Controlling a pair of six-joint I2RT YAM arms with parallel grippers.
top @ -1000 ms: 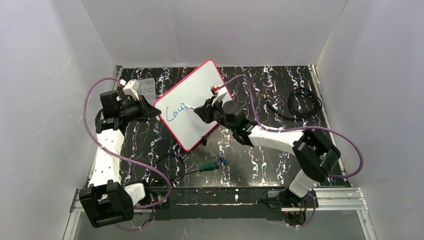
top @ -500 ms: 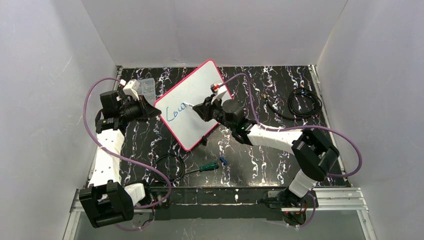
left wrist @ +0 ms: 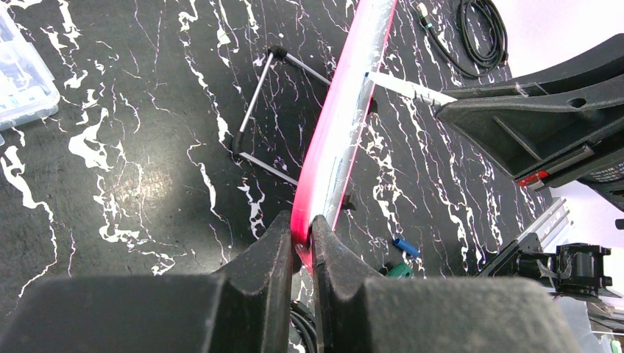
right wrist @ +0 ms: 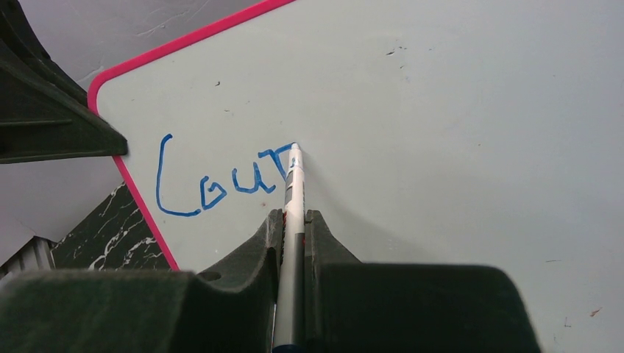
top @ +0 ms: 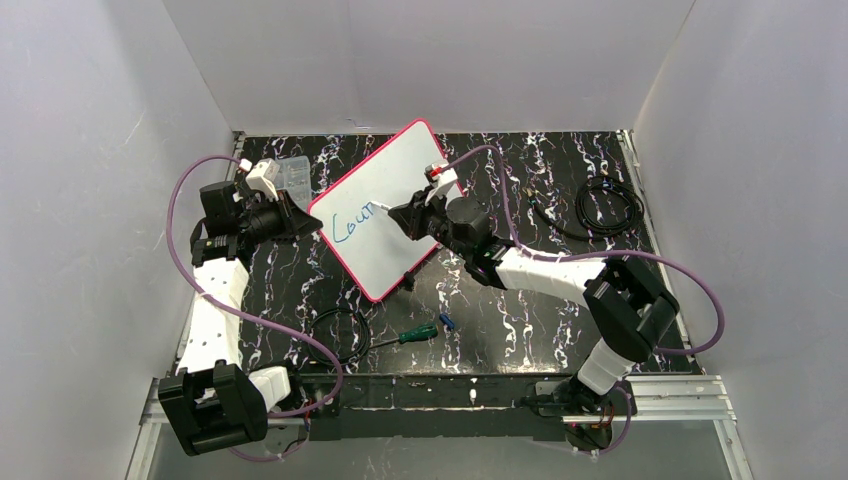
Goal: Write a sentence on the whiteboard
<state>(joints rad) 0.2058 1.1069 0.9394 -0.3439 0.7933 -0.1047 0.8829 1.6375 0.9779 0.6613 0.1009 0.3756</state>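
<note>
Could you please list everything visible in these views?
whiteboard: 1, white with pink frame, propped mid-table
writing: 1 line, blue, whiteboard's left part
marker: 1, white, tip at the writing
box: 1, clear, far left
cable coil: 2, black, far right and near left
screwdriver: 1, green handle, near centre
blue piece: 1, beside screwdriver
table: 1, black marbled
left gripper: 1, black, shut on whiteboard's edge
right gripper: 1, black, shut on marker

Black bench (top: 540, 310), white marbling. Clear plastic compartment box (top: 293, 172) far left. Coiled black cable (top: 585, 210) far right. Green-handled screwdriver (top: 415, 334) near centre; small blue piece (top: 446, 322) just right of its handle. Black cable loop (top: 340, 313) left of its tip.
</note>
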